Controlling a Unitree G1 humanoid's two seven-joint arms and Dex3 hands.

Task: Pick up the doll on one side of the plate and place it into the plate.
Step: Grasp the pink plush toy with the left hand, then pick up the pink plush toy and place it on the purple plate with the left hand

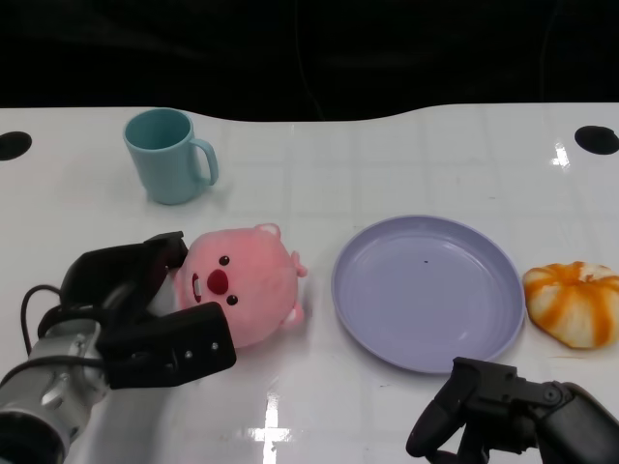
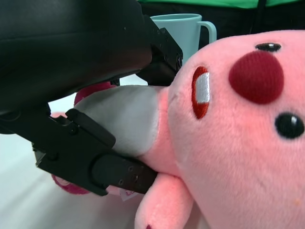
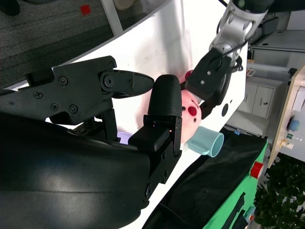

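Observation:
A pink plush doll (image 1: pixel 242 285) lies on the white table just left of the lavender plate (image 1: pixel 426 290). My left hand (image 1: pixel 145 309) grips it from its left side, one finger behind the head and the thumb in front. In the left wrist view the black fingers (image 2: pixel 95 157) press into the doll (image 2: pixel 238 133) above and below. My right hand (image 1: pixel 503 406) hovers above the table at the near edge, in front of the plate, fingers closed and holding nothing. The right wrist view shows that hand (image 3: pixel 119 119), with the doll (image 3: pixel 190 112) and my left hand (image 3: pixel 212 78) beyond it.
A teal mug (image 1: pixel 169 155) stands behind the doll at the back left. An orange-and-white plush bun (image 1: pixel 573 302) lies right of the plate. The table's dark far edge runs across the top.

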